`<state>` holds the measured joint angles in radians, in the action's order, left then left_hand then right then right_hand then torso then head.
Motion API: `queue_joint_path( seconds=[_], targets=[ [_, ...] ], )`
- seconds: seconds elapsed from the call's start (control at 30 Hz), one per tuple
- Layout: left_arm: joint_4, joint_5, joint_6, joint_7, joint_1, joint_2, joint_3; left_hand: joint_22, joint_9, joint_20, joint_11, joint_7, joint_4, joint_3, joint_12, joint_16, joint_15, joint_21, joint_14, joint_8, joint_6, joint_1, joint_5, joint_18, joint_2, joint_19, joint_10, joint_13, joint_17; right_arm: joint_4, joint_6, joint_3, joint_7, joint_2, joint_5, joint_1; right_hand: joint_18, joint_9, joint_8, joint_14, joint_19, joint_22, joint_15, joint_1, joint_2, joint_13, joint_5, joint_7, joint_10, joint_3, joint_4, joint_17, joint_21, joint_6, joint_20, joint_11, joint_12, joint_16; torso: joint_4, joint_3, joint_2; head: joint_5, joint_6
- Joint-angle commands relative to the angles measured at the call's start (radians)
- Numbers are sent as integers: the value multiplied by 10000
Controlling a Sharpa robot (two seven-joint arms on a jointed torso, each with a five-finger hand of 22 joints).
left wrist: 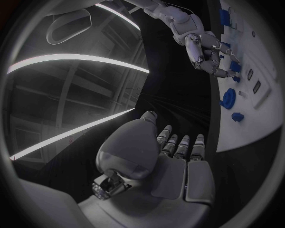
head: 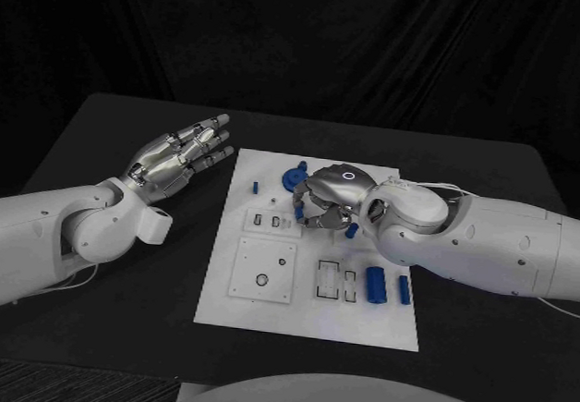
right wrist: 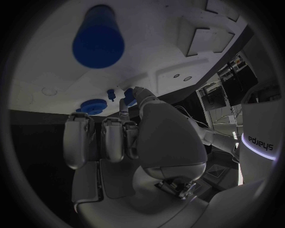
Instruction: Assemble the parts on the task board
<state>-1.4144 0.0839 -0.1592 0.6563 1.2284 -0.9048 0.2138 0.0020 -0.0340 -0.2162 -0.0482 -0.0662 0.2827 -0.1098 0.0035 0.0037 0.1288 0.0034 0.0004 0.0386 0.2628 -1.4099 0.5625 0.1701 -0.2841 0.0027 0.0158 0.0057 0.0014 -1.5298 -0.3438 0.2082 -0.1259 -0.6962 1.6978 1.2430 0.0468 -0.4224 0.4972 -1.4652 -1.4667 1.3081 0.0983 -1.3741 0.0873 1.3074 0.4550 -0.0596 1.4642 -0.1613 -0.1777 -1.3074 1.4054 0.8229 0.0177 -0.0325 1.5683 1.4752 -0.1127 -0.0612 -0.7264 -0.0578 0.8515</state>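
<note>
Head view: left robot hand (head: 175,159) spread, empty, off task board (head: 263,315) edge; right robot hand (head: 328,199) curled over board, grip unclear.

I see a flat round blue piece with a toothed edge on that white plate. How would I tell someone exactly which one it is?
Find the white board mid-table, then go to its far end, just left of the right hand hovering there. The gear is a broad blue disc; the other blue parts, like the two cylinders at the near right, are narrower pieces.
</note>
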Motion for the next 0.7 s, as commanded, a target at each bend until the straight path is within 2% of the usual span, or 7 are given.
queue_joint_path(
  seconds=[0.03, 0.37, 0.53, 0.7],
  targets=[
    [-6, -5, -149, 117, -12, 18, -9, -4, -10, -43, -61, -12, -15, 49, 31, -37, 46, -16, -4, 47, 8, -94, 43, -120, -21, -7, -11, -2, -14, 9, 46, -5, -187, 34, 80, -38, -45, -215, 38, -714, -311, 2058, -77, 55, -49, 2634, 3, -46, 1066, -8, 65, -769, -47, 24, -5, 70, 25, -70, -7, 3, -6, -9, 9],
    [21, -5, -187, 80, -18, 45, -9, -4, -10, -43, -64, -23, -13, 60, 31, -37, 48, -16, -4, 46, 10, -93, 41, -121, -24, -7, -12, -2, -14, 15, 71, -5, -146, 70, 80, -70, -43, -224, 8, -712, -311, 2053, -126, 192, -16, 2634, -108, -93, 1066, 17, 74, -757, -61, -33, 42, 116, 25, -76, -13, 3, -10, -40, 25],
    [29, -5, -199, 63, -23, 50, -9, -4, -10, -43, -64, -23, -13, 60, 31, -37, 48, -16, -4, 46, 10, -93, 41, -121, -24, -7, -12, -2, -14, 18, 137, -5, -156, 80, 80, -85, -38, -238, -7, -711, -309, 2048, -145, 313, 10, 2634, -328, -106, 1066, 44, 94, -737, -79, -62, 74, 131, 25, -84, -12, -1, -13, -51, 35],
    [36, -5, -209, 54, -30, 56, -9, -5, -10, -43, -66, -37, -10, 73, 29, -37, 48, -17, -4, 45, 6, -91, 40, -121, -25, -9, -17, -4, -14, 36, 255, -5, -183, 99, 80, -110, -22, -211, -142, -700, -287, 2028, -155, 407, 16, 2634, -935, -154, 1066, 60, 188, -673, -148, -281, 97, 142, 25, -116, -6, 1, -10, -61, 36]
  ],
)
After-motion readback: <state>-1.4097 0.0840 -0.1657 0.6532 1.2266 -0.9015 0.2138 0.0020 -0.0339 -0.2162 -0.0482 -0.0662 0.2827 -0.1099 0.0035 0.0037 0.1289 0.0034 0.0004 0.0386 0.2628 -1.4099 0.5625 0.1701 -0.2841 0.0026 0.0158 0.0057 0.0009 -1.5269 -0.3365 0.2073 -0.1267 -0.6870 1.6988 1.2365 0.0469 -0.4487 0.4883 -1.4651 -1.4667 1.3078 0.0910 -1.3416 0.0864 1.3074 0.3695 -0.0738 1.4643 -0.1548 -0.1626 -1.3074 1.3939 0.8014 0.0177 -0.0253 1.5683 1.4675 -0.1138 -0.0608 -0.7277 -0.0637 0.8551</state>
